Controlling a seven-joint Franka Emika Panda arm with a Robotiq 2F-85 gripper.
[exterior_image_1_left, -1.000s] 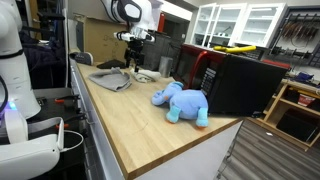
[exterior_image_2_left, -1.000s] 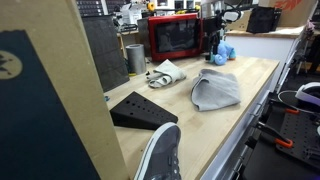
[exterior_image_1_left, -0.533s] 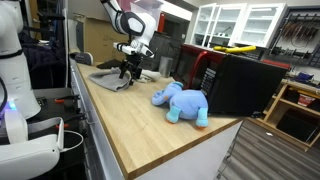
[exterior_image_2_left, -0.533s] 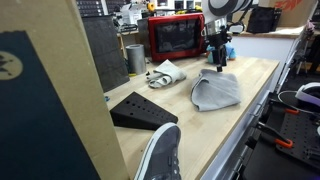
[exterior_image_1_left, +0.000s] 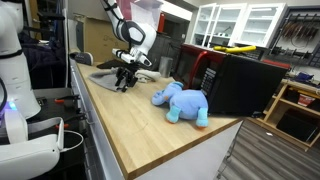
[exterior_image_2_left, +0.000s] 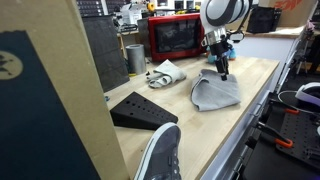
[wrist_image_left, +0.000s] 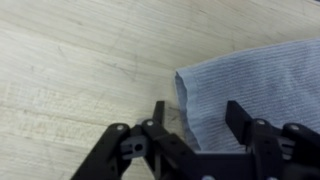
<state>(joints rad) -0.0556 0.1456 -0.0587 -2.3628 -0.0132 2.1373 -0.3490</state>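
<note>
the gripper hangs spread open, its fingers straddling the edge of the grey towel, which lies flat on the wooden table. past the towel stands a metal cup, its contents hidden.

A pale wooden workbench stands before white glass-fronted cabinets and a red microwave

Your wooden counter carries a grey cloth, a blue plush elephant, a crumpled white rag and a black wedge.
</note>
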